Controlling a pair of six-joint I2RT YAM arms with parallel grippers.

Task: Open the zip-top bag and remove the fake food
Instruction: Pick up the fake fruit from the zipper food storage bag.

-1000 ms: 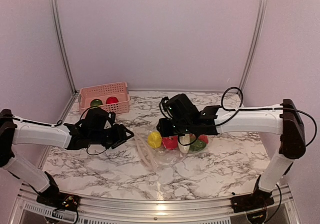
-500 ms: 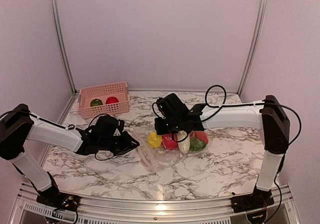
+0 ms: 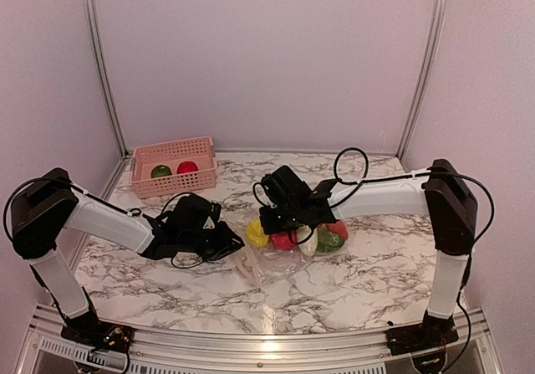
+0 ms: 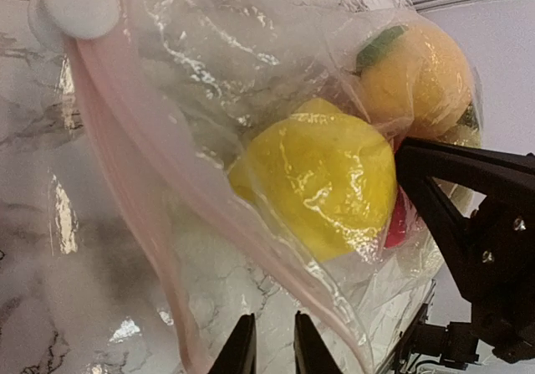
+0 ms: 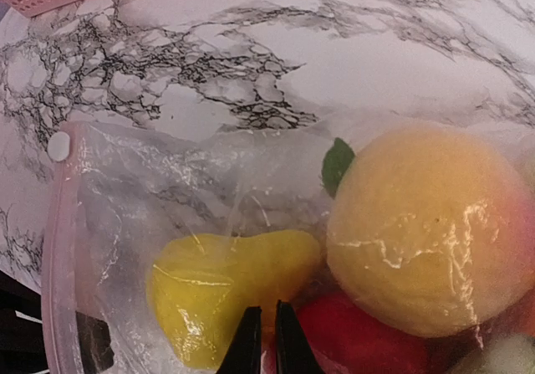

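The zip-top bag (image 3: 280,257) lies mid-table, clear and crinkly, with a pink zip strip (image 4: 125,165) and a white slider (image 4: 79,2). Inside it is fake food: a yellow piece (image 3: 257,233), a red piece (image 3: 284,240), a green piece (image 3: 330,242), and an orange peach (image 5: 426,232). My left gripper (image 3: 236,242) sits at the bag's left mouth. In the left wrist view the left gripper (image 4: 274,349) has its jaws part open around thin film between the two zip lips. My right gripper (image 3: 269,223) presses from above. In the right wrist view it (image 5: 267,340) is shut on film over the yellow piece (image 5: 226,294).
A pink slatted basket (image 3: 171,146) stands at the back left, holding a green piece (image 3: 160,171) and a red one (image 3: 187,167). Metal rails run up the back wall. The marble table ends at a metal front edge near the arm bases.
The left arm slid right to the bag's mouth and the right arm moved down onto the bag. The right jaws closed from open, and the left jaws closed partway.
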